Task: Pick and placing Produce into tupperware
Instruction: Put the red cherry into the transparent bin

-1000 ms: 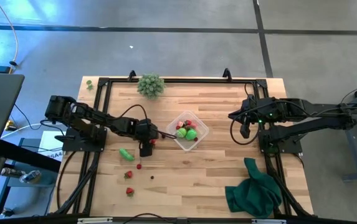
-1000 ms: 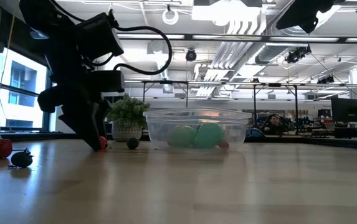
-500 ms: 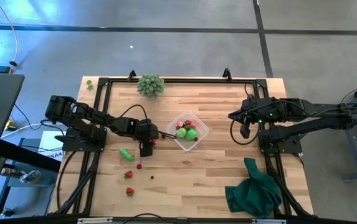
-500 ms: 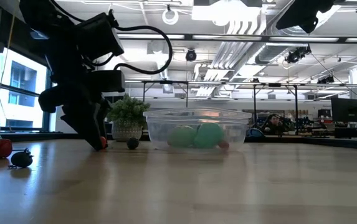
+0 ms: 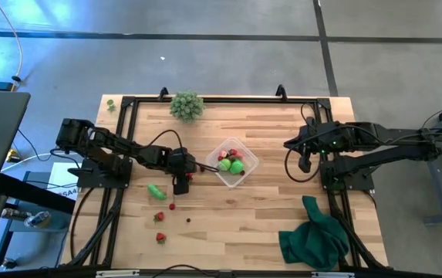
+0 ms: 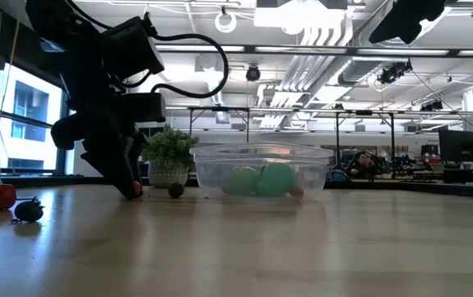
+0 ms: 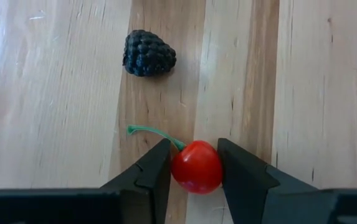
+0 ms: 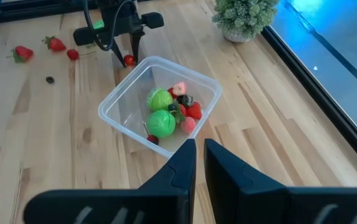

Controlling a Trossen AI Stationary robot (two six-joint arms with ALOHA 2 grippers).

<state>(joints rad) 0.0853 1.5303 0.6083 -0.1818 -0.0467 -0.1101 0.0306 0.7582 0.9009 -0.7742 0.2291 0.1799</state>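
I have the left gripper (image 7: 194, 167) down on the table (image 5: 267, 208), its two fingers pressed against either side of a red cherry (image 7: 196, 166) with a curled green stem; the jaws stand only as wide as the fruit. Just past it lies a dark blackberry (image 7: 149, 53), which only the left wrist view shows up close.

From overhead I see the same gripper (image 5: 187, 177) just left of the tupperware (image 5: 237, 163), a detail the wrist camera does not give. Loose produce lies nearer the table's front edge: one oblong green piece (image 5: 156, 191), three red pieces, namely a small one (image 5: 173, 206) and two strawberries (image 5: 159, 217) (image 5: 160, 238), and one tiny dark bit (image 5: 188, 220).

The right wrist view looks down into the tupperware (image 8: 121, 116): I count two round green pieces (image 8: 161, 99), several red ones and a dark one beside them. The low view shows the two green shapes and a small red piece through the clear wall (image 6: 302, 175).

The right gripper (image 5: 304, 163) hangs over the table's right side, well apart from the container, fingers closed on nothing. Farther off I count one pale bushy plant (image 5: 186, 105) at the back edge and one dark green cloth (image 5: 314, 239) at the front right corner.
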